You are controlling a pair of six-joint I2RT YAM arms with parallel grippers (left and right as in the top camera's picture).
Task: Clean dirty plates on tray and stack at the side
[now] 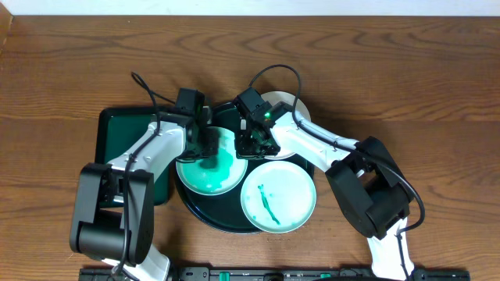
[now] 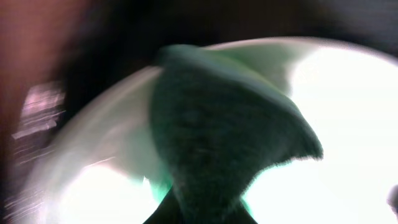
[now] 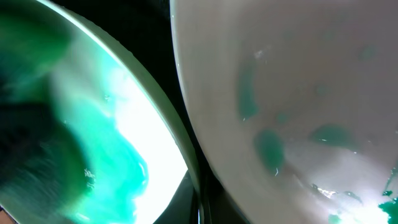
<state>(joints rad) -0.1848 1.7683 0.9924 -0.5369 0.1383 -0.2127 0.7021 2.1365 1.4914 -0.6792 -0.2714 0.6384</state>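
The round dark tray (image 1: 205, 216) holds three white plates. The left plate (image 1: 223, 176) is smeared teal all over. The front plate (image 1: 289, 191) has a teal streak. The back plate (image 1: 285, 101) is partly hidden by my right arm. My left gripper (image 1: 205, 144) is shut on a dark cloth (image 2: 230, 124) pressed onto the teal plate (image 2: 348, 124). My right gripper (image 1: 251, 143) grips that plate's right rim (image 3: 124, 155). Another plate with teal spots (image 3: 298, 93) lies beside it in the right wrist view.
A rectangular dark green tray (image 1: 125, 129) lies left of the round tray, partly under my left arm. Bare wooden table (image 1: 406, 70) surrounds both trays.
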